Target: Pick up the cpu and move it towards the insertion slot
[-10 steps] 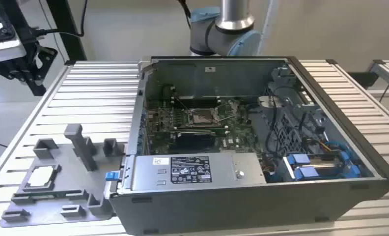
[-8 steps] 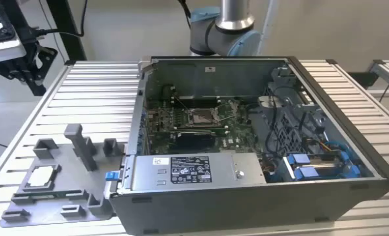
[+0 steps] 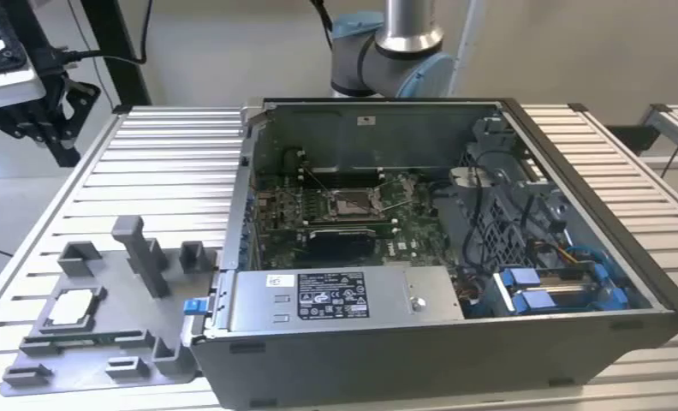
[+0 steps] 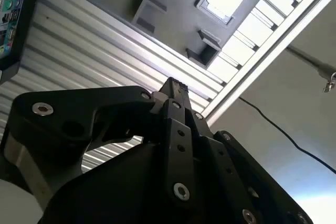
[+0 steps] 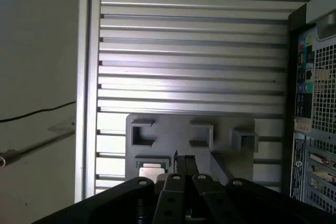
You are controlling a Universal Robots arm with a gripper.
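Pincer (image 5: 182, 157) pressed together, empty, hangs over table slats (image 5: 194, 51), well apart from the cpu (image 5: 151, 170) in its tray (image 5: 173, 124).

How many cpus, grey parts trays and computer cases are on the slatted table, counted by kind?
cpu: 1
grey parts tray: 1
computer case: 1
Total: 3

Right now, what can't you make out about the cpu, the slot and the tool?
- cpu: first wrist view, partly hidden behind the tool; second wrist view, top washed out by glare.
- insertion slot: exterior view, too small to tell whether its lever is latched.
- Exact height of the tool above the cpu: no view settles it.
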